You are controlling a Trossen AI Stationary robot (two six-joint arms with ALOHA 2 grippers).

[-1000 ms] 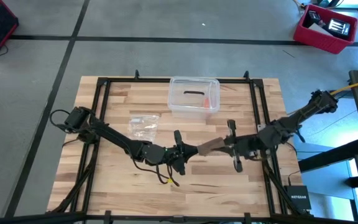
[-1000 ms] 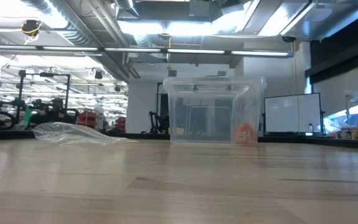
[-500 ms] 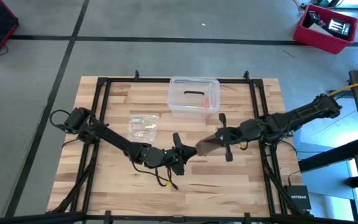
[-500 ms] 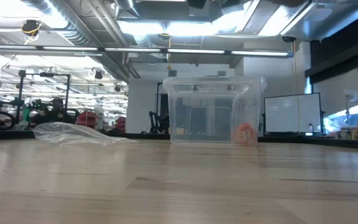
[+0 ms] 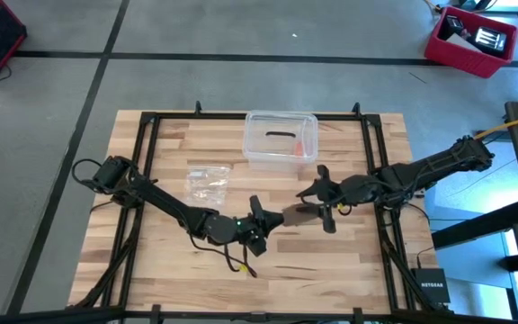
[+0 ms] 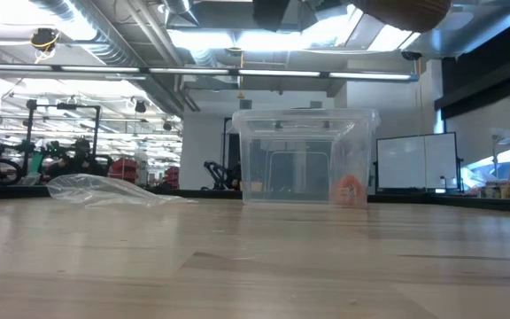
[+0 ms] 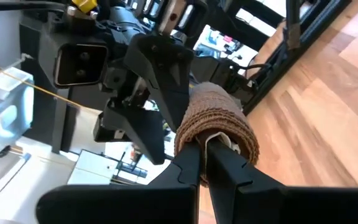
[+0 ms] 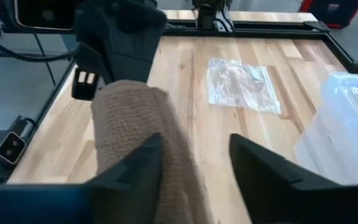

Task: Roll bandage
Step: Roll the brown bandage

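- The clear plastic box (image 5: 281, 138) sits on the table (image 5: 151, 270) in the upper centre of the high view.
- The small plastic bag (image 5: 209, 182) lies left of centre, below and left of the box.
- The bandage (image 5: 299, 214) is at frame centre, between the left gripper (image 5: 261, 220) on its left and the right gripper (image 5: 317, 198) on its right.
- A red bin (image 5: 471, 40) stands on the floor, upper right corner.
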